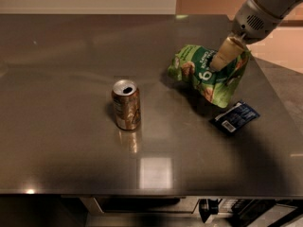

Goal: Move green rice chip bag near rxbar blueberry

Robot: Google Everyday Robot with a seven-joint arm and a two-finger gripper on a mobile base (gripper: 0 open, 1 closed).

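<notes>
The green rice chip bag [208, 74] is crinkled, bright green with white lettering, and hangs tilted just above the right part of the table. My gripper [222, 58] comes in from the upper right and is shut on the bag's upper edge. The rxbar blueberry [235, 117], a small flat dark blue wrapper with a barcode, lies on the table just below and right of the bag's lower corner, a small gap apart.
A brownish metallic drink can [126, 104] stands upright, opened, left of centre. The dark steel table [71, 56] ends at its right edge near the rxbar and at its front edge below. A shelf with gear shows under the table front.
</notes>
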